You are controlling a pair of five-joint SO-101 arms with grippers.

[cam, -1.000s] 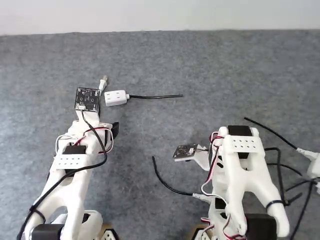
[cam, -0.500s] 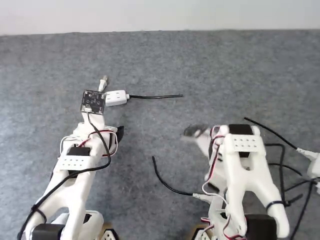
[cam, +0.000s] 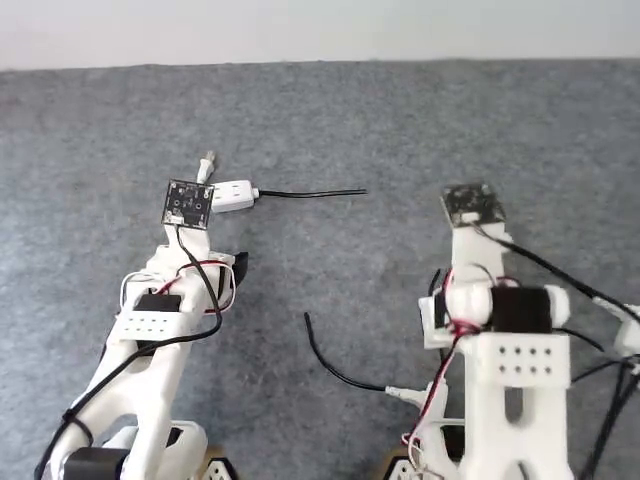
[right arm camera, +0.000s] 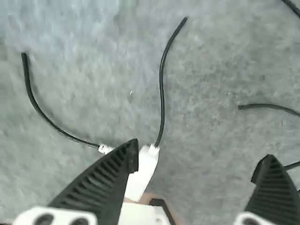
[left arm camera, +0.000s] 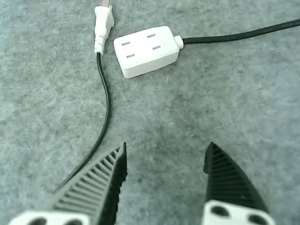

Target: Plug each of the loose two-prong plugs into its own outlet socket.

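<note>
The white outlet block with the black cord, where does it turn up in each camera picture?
High view: the white outlet block lies upper left, beside the left arm's end, cord running right.
Left wrist view: lying ahead of the open left pincer.
Right wrist view: aimed elsewhere, at a curved black cord.
Shared landmark: the loose white plug beside the block; the curved cord also shows in the high view.

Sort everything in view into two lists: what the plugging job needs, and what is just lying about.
Job:
- two-prong plug
- white outlet socket
- black cord with a white end
- white connector, type unclear

Not part of it:
- grey mat
- arm's own red wires
</note>
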